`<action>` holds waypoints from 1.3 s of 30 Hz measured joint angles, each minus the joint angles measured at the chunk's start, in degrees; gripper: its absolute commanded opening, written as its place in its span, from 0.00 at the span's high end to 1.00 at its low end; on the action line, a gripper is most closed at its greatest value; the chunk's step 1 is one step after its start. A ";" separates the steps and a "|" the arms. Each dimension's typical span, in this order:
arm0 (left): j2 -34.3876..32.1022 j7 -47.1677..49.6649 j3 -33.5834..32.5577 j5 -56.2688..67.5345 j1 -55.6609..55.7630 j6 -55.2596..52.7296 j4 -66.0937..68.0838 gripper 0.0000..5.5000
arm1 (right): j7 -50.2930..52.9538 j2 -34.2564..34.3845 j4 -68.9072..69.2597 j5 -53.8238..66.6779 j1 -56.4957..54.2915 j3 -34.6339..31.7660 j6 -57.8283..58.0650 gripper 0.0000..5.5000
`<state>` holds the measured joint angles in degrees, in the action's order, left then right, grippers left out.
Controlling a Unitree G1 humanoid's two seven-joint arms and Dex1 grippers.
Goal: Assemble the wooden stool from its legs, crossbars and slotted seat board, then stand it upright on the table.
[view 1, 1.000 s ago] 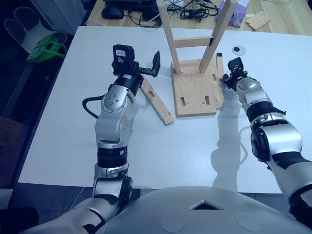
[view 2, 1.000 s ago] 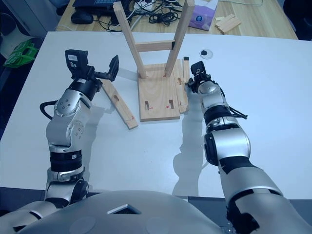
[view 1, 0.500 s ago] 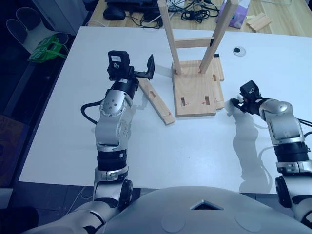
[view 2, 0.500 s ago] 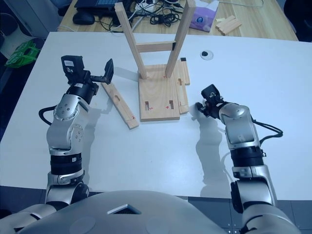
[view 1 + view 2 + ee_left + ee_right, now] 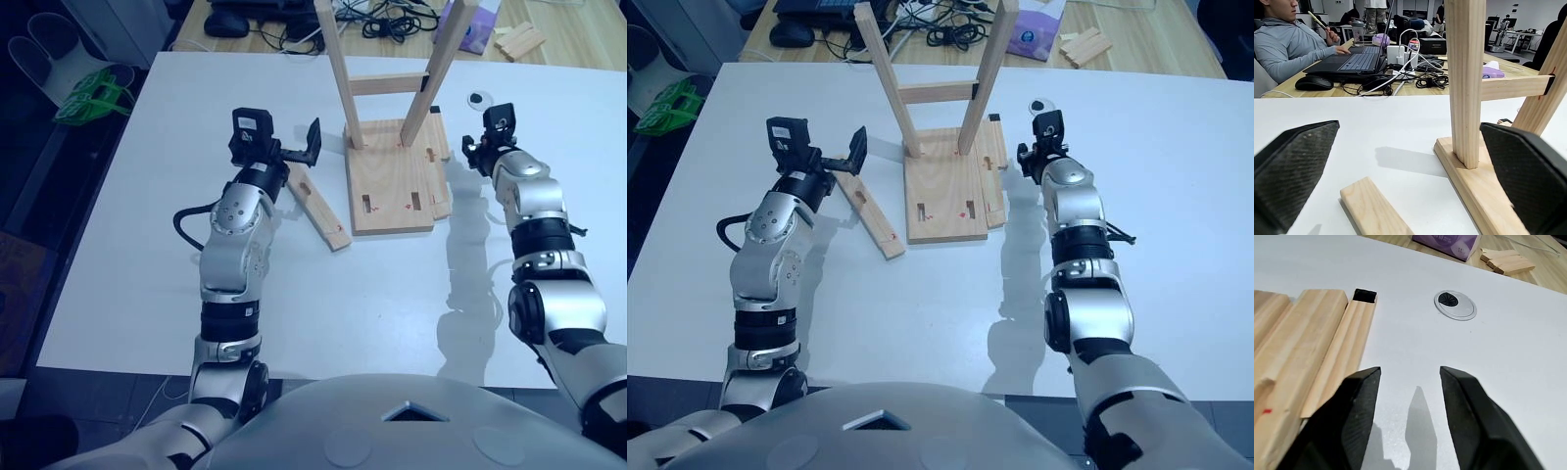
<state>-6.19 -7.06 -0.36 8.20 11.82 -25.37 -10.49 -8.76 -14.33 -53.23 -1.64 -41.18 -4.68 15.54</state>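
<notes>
- The left arm rises from the near left of the counter (image 5: 118,274), elbow bent. Its forearm points toward the counter's far edge.
- The left end effector (image 5: 1410,181) hangs above the counter, pads (image 5: 1293,166) spread wide, holding nothing.
- The right arm stretches forward along the board's right side, wrist turned down.
- The right end effector (image 5: 1408,382) hovers over bare counter, fingers parted, gripping nothing. It is just beside a grooved strip (image 5: 1347,342) and near a round grommet (image 5: 1455,305).
- The seat board lies flat mid-counter with 2 legs (image 5: 340,69) standing in its far slots, joined by 1 crossbar (image 5: 389,84).
- A loose slotted leg (image 5: 315,201) lies at an angle left of the board, apart from it.
- The upright legs' upper ends are cut off by the head views' top edge.
- From the head views, the right fingertips are small and hard to make out as a pair.
</notes>
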 measured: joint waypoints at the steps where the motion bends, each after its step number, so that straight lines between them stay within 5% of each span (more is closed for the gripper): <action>1: -0.06 -0.03 -0.01 0.00 0.03 0.00 0.02 0.02 | 0.67 0.09 -3.84 0.18 -1.32 -0.50 -2.20 0.59; 12: -0.09 -1.16 1.08 -0.04 0.43 0.01 0.16 0.02 | -0.84 2.65 -19.69 2.45 -6.39 -4.89 -19.14 0.59; 29: 0.06 -0.95 2.03 -0.04 2.03 -0.73 -0.85 0.02 | -7.15 0.22 -17.77 0.10 -6.32 -0.23 -9.26 0.59; 32: 0.13 -0.55 2.07 -0.51 1.02 -0.05 -0.07 0.02 | -8.84 -0.08 -11.05 2.47 -3.24 -1.30 -4.31 0.59; 39: 0.19 0.23 1.63 -0.93 -0.22 1.48 0.27 0.02 | -7.57 -0.23 32.43 8.31 17.64 -4.51 21.24 0.59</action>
<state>-5.99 -6.83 1.27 7.27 11.60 -23.89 -10.22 -16.33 -14.57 -20.80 6.67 -23.54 -9.19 36.78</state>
